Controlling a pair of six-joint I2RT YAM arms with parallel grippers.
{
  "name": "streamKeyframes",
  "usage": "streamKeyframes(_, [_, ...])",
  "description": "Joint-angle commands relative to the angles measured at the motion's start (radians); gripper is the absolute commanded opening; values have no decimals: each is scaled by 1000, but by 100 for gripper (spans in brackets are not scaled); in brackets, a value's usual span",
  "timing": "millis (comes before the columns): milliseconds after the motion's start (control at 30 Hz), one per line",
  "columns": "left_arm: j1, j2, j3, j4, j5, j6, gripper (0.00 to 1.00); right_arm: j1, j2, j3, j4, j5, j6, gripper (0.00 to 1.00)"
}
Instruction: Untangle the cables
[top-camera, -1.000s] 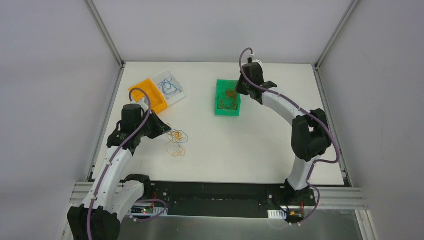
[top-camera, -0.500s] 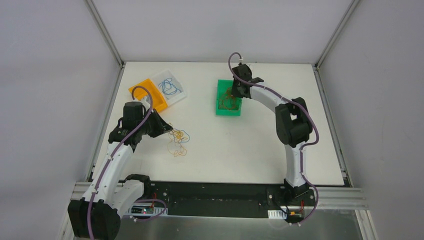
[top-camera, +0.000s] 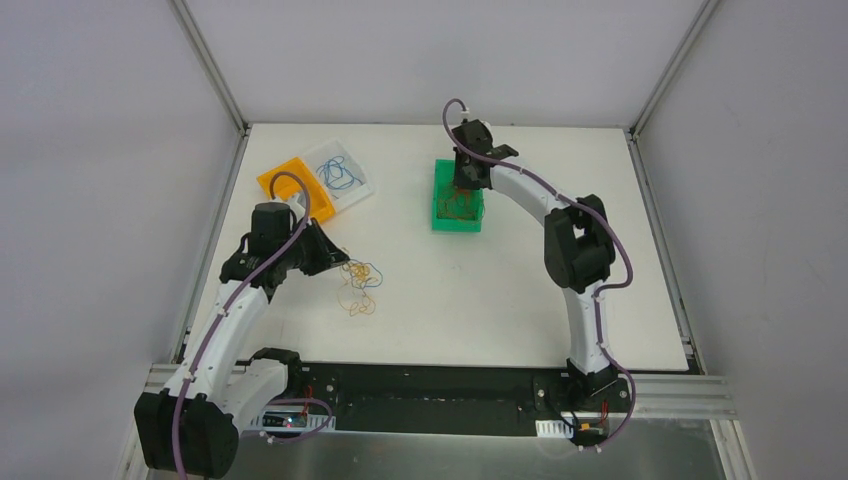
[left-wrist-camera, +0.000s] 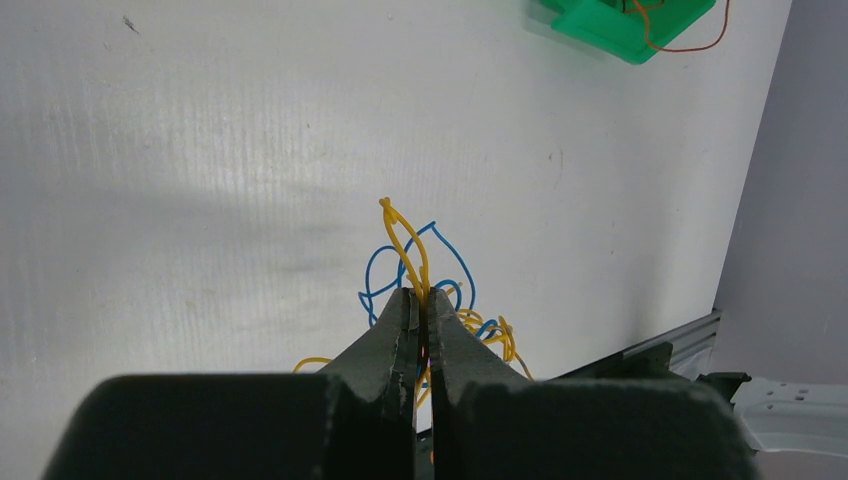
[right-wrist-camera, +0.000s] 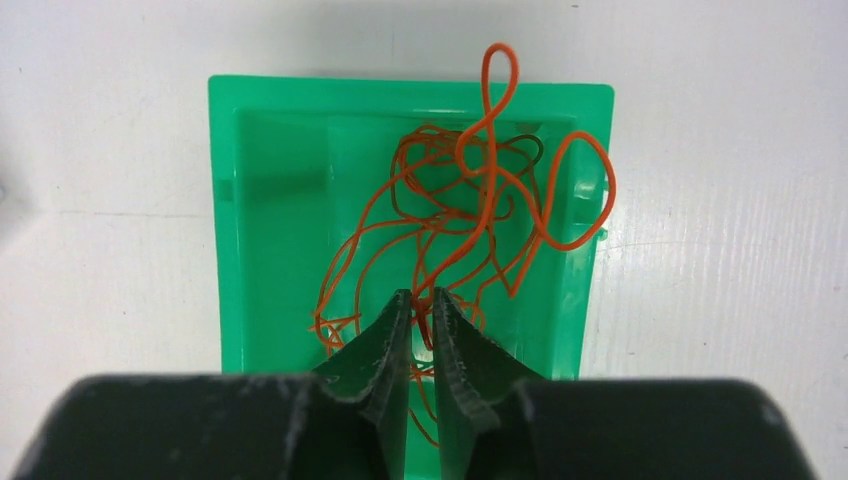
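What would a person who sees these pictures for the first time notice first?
The bright green bin at the far middle, full of curly orange wires, with the right tool over it. Next, near the left side, the left tool pinches a yellow wire from a small yellow and blue tangle.

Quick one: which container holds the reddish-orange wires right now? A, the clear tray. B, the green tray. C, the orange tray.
B: the right wrist view shows the reddish-orange wires bundled inside the green tray, with one loop hanging over its rim.
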Motion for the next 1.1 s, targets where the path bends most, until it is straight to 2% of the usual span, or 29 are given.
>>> streamKeyframes(0, [-15,18,47,25,18,16,0,14,-103,64,-57,16,-36,15])
streamKeyframes(67, [-25,27,53,26,15,13,0,16,-124,66,-62,9,-36,18])
streamKeyframes(133, [-36,35,59,26,13,13,0,15,-147,62,-62,3,-34,29])
streamKeyframes(233, [-50,43,64,25,7,12,0,15,-173,49,-61,-6,-33,39])
streamKeyframes(300, [-59,48,65,26,4,12,0,16,-191,39,-60,-5,-31,49])
streamKeyframes(600, [-105,81,85,25,-5,11,0,14,-326,-61,-49,-17,-43,63])
streamKeyframes(733, [-171,119,113,40,5,36,0,13,-479,-265,50,-124,-41,67])
streamKeyframes(867, [-244,181,153,74,89,63,0,15,-645,-494,199,-262,-1,71])
streamKeyframes(1067, [-310,235,174,136,178,81,0,17,-888,-881,514,-400,88,73])
